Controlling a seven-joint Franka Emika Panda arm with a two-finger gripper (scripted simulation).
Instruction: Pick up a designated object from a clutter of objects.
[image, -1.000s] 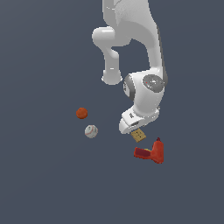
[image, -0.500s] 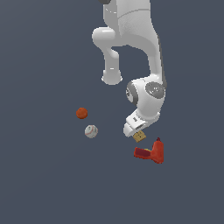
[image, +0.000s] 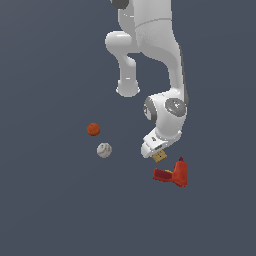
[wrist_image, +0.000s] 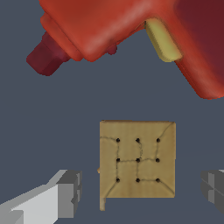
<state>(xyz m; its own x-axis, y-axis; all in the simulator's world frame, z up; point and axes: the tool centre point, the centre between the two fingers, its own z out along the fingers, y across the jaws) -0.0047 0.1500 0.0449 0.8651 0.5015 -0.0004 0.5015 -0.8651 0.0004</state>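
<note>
No readable text, labels, brands or numbers anywhere; only a three-by-three grid of dark dots on the tan square block.

We see a plain, dark grey-blue floor carrying four things. A small orange ball and a white baseball lie near each other toward the exterior view's left. Well apart, toward the right, a tan square block with a grid of dark dots sits just beside a red drill-shaped tool lying on its side.
</note>
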